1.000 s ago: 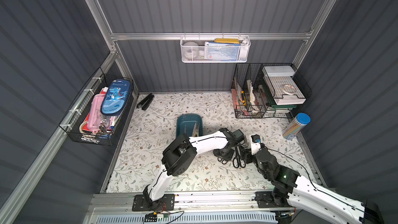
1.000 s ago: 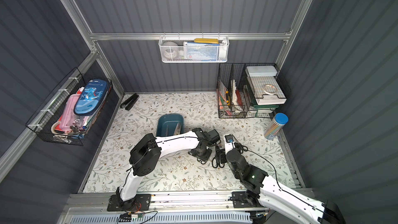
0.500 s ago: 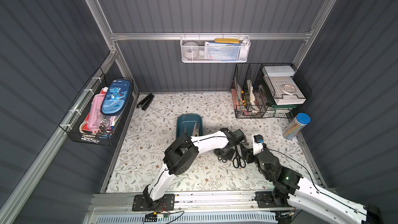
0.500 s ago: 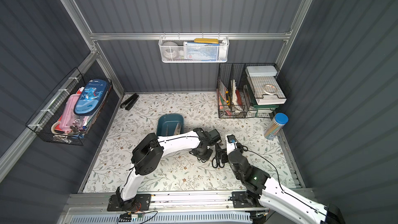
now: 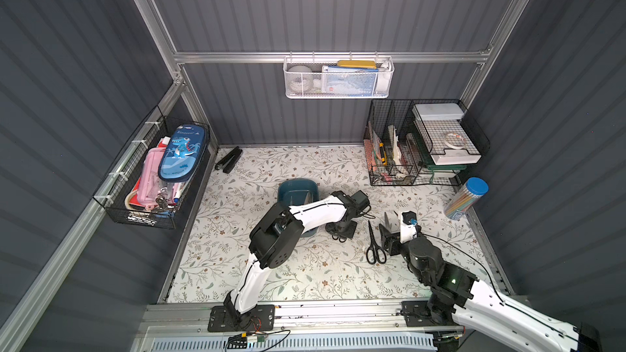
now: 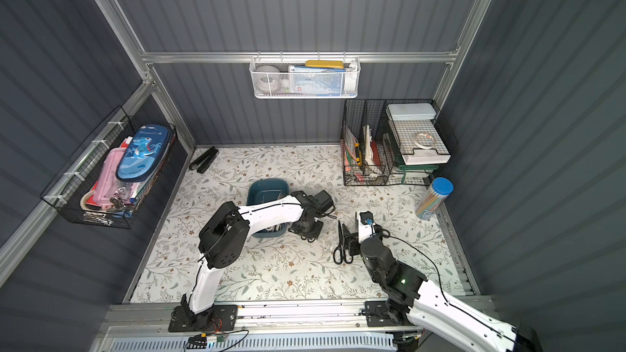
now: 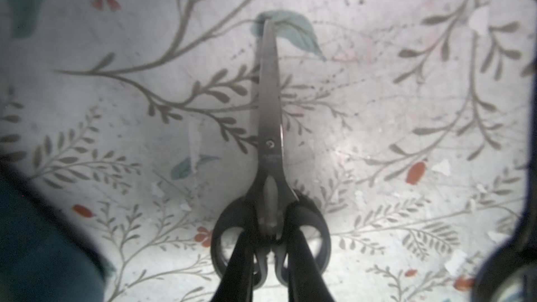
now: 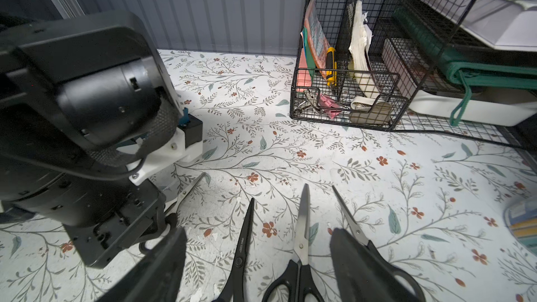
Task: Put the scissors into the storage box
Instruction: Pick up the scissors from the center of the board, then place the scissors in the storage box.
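My left hand is clamped on the handle neck of the black-handled scissors, lifted just off the surface at frame centre. They look stiff, slick and blade-heavy, and I expect the tip to stay straight. My right hand gapes above three more pairs. The storage box sits mid-frame in a top view.

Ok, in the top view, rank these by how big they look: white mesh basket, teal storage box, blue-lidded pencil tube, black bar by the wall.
1. white mesh basket, though it hangs higher, likely nearer the camera
2. storage box, partly hidden by the left arm
3. pencil tube
4. black bar
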